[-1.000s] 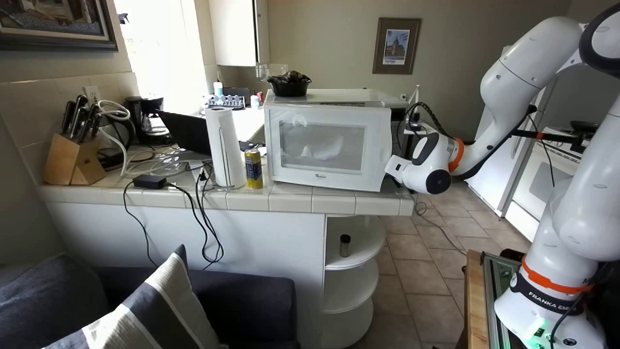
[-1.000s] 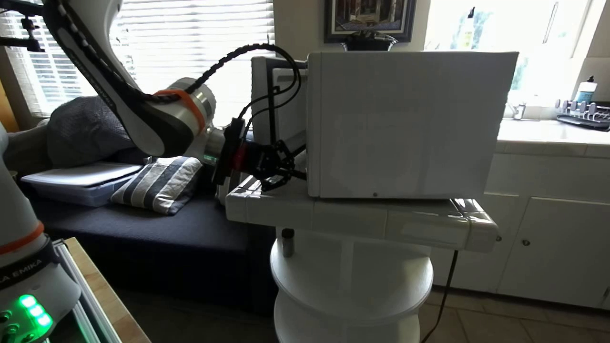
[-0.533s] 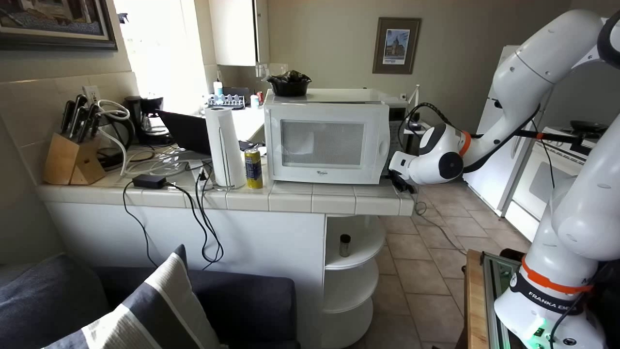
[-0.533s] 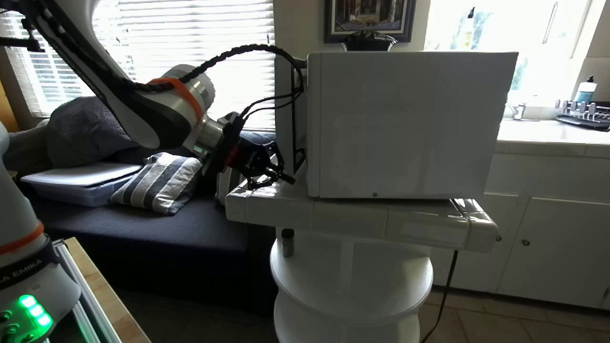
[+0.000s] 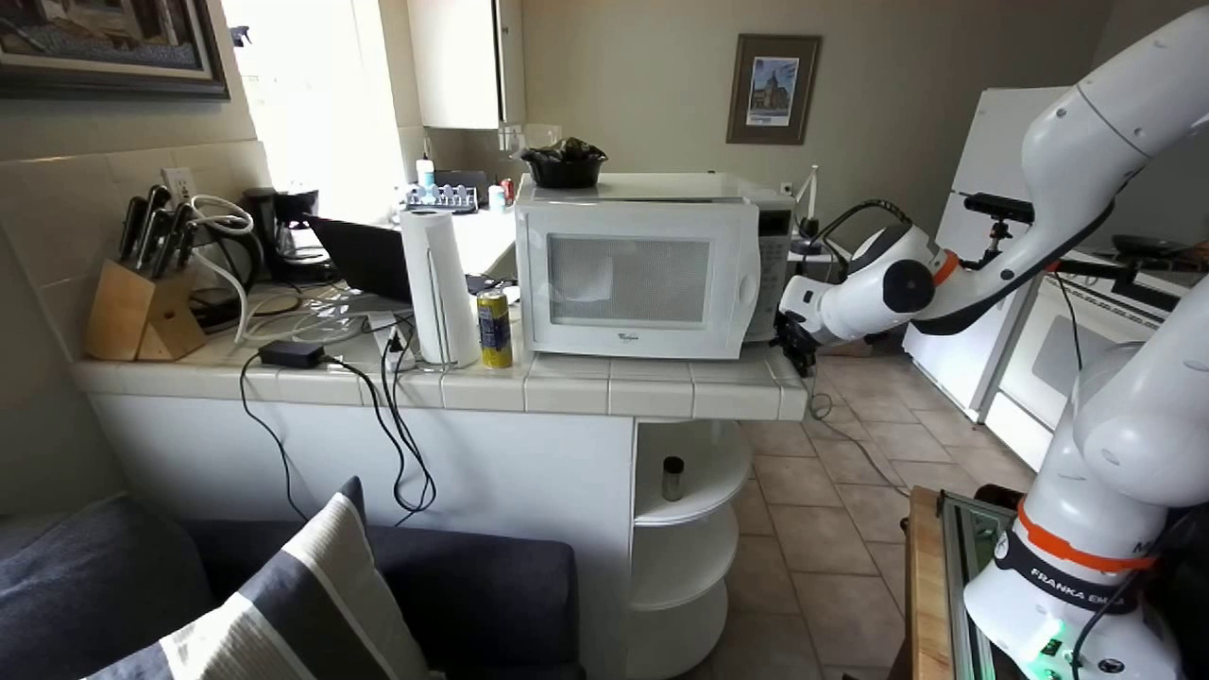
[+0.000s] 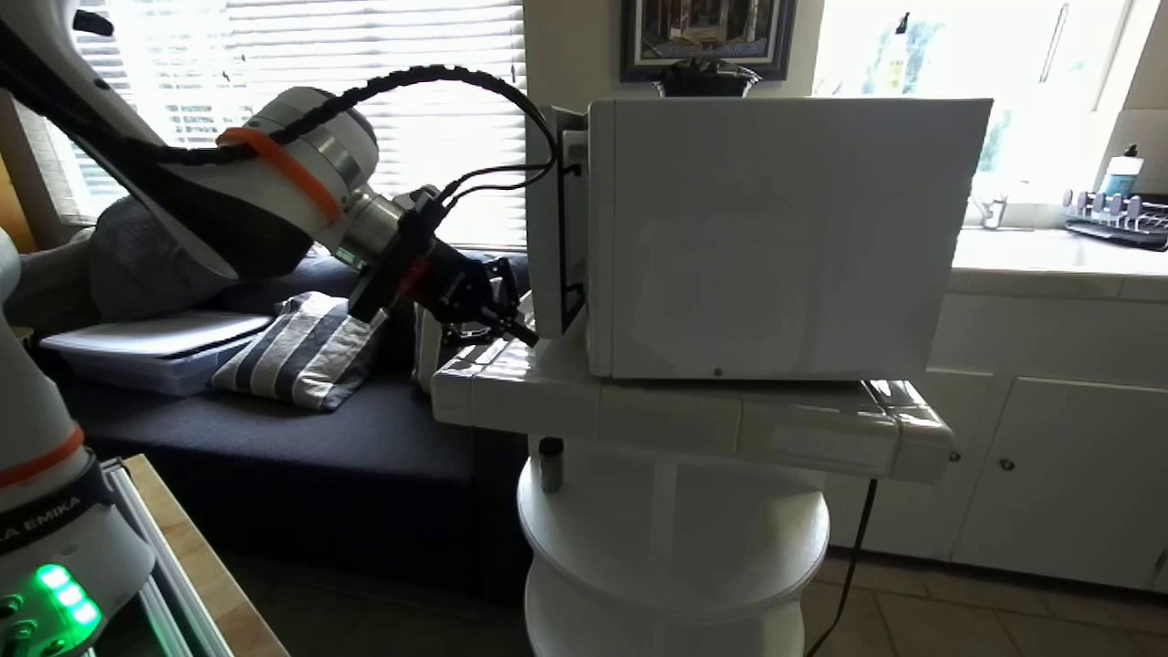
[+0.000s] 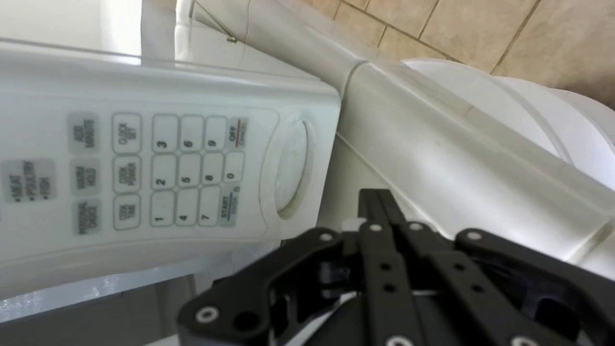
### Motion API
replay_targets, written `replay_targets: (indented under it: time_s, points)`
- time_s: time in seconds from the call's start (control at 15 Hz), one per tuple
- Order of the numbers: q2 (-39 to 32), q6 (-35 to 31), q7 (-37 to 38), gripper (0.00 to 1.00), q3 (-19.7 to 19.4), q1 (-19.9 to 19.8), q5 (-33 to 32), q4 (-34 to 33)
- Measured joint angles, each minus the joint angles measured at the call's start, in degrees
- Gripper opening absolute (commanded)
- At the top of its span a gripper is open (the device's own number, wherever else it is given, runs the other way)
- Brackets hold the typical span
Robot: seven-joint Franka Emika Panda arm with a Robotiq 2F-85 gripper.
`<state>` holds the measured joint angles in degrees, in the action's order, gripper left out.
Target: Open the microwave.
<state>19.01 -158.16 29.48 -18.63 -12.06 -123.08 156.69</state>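
In the wrist view the gripper [image 7: 378, 197] is holding its fingers [image 7: 379, 245] clenched together, gripping nothing, and it's pointing out over the tiled counter [image 7: 432, 158] near the number keys [image 7: 197, 173]. In an exterior view the microwave [image 6: 785, 237] is sitting on that counter with its door [image 6: 545, 228] hanging ajar, latch hooks [image 6: 574, 289] showing in the gap. Compared with a second ago, the door is sitting closer to the body and the gripper is pulling away; there's no telling from there if the tips are touching the door. In an exterior view the gripper's hanging out past the door's free edge, clearly apart from it, with the control panel [image 5: 776, 274] showing between. So imo the job's looking partway done: unlatched but losing ground, and the gripper is probably needing to get behind that edge and swing it wider.
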Motion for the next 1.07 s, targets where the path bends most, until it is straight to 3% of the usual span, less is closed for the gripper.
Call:
replay_targets:
  time_s: [0.4,0.73,1.07]
  points:
    - [9.20,-6.71,-3.42,0.00,-1.36,-4.16,1.74,0.20]
    - [18.42,-15.66,-3.42,0.00,-4.98,-7.06,1.54,0.28]
    - [25.49,-19.05,-1.36,0.00,-10.11,-5.34,0.71,-0.30]
